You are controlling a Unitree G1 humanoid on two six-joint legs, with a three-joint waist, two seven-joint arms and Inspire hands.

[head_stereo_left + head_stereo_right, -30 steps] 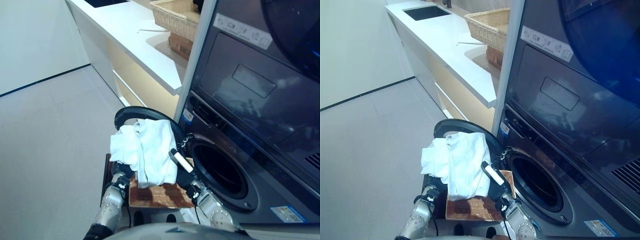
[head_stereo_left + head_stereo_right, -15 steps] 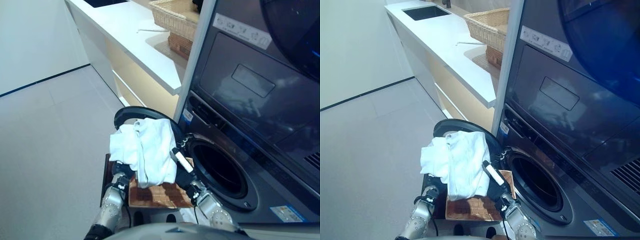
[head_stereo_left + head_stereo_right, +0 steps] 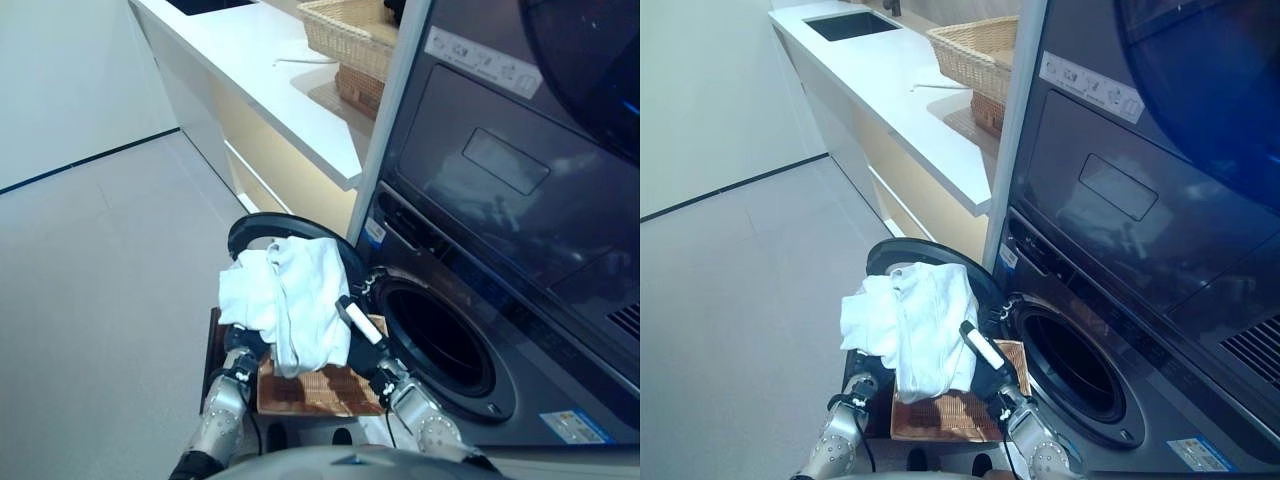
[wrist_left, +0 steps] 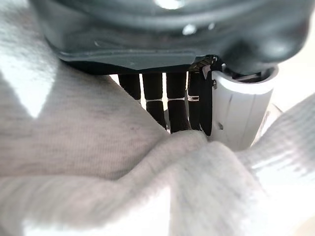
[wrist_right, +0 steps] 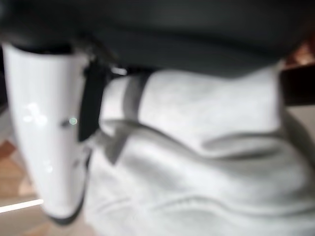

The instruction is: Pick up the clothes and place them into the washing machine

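Note:
A bundle of white clothes hangs between my two hands, just left of the washing machine's round drum opening. My left hand grips the bundle's lower left; in the left wrist view its fingers and white-covered thumb pinch the cloth. The right hand rests open against the bundle's right side, its white thumb lying against the cloth. The machine's dark door stands swung open behind the clothes.
A flat wicker basket lies on a dark wooden stand beneath the bundle. A white counter with a woven basket runs back on the left of the machine. Open grey floor spreads to the left.
The right hand has edged slightly left against the bundle. The clothes and the left hand stay where they were.

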